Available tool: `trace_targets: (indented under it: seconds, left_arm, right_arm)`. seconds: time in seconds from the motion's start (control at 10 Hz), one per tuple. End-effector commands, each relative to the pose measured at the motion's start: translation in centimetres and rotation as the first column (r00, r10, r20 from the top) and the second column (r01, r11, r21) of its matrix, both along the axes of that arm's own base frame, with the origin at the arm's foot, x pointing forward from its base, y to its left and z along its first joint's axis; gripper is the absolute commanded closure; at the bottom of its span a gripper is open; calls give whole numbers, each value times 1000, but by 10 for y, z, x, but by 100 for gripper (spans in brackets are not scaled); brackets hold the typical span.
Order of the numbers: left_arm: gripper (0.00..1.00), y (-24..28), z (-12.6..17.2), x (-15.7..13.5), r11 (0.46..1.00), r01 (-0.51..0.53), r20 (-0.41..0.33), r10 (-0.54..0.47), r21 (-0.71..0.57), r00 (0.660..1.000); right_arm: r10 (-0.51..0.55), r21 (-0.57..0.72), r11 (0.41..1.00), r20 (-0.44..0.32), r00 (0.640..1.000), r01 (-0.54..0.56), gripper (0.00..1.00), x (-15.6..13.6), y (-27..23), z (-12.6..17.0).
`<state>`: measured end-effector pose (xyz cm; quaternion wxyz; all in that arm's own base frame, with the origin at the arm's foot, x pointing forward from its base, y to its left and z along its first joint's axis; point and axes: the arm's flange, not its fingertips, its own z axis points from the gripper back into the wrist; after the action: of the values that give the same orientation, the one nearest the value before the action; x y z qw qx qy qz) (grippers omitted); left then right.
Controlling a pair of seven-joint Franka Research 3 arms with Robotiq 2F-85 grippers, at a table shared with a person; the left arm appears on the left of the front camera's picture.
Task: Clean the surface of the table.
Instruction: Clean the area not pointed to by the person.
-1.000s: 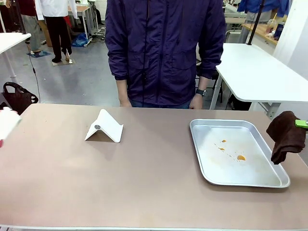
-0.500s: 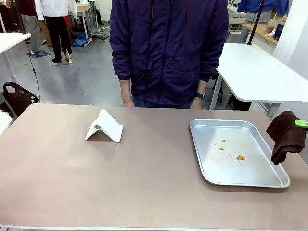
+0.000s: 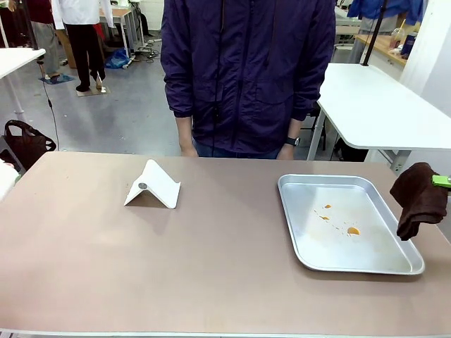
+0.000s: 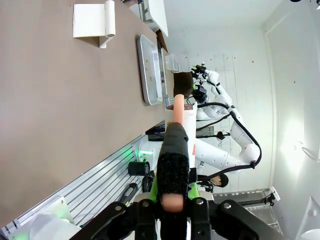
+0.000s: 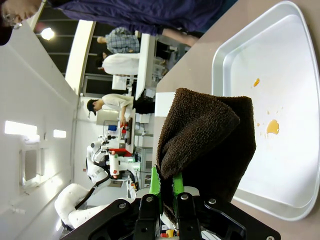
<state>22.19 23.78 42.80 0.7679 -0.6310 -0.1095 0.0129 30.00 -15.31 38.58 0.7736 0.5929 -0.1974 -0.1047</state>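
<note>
The table has a matte brownish-taupe top. At its right edge my right gripper is shut on a dark brown cloth, which hangs beside the tray. In the right wrist view the cloth is bunched between my right gripper's green pads, above the tray. My left gripper is shut on a white bottle with a pink part and a black fuzzy band, held off the table's left end. A sliver of white shows at the front view's left edge.
A silver metal tray with small orange stains lies on the right of the table. A white folded stand sits left of centre. A person in a dark purple jacket stands at the far edge, hands down.
The white thing at the left edge has drawn back leftward, almost out of the picture. The person has shifted slightly to the right. The right gripper and cloth have stayed put.
</note>
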Motion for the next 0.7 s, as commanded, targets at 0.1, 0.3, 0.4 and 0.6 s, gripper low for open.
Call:
trace_targets:
  seconds: [0.1,0.3,0.4,0.6]
  left_arm:
    - [78,-3,2,-3,1000,-12,-6,12,-5,1000]
    - [78,-3,2,-3,1000,-12,-6,12,-5,1000]
    - [78,-3,2,-3,1000,-12,-6,12,-5,1000]
    - [78,-3,2,-3,1000,-12,-6,12,-5,1000]
  right_arm:
    - [1,4,1000,9,1000,-2,100,-2,0,4]
    - [1,4,1000,9,1000,-2,100,-2,0,4]
    - [1,4,1000,9,1000,-2,100,-2,0,4]
    - [0,0,1000,0,1000,0,89,0,0,0]
